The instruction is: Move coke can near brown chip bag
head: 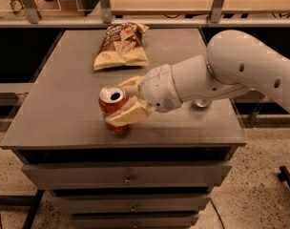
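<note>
gripper [123, 100] clamped around the coke can [110, 97], near the front of the table [59, 113].

I see the red coke can [109, 100], silver top open, roughly upright near the front edge of the counter [64, 104], left of middle, clasped by my tool [119, 102], brown chip bag [120, 46] lying flat near the back edge, well apart.
</note>
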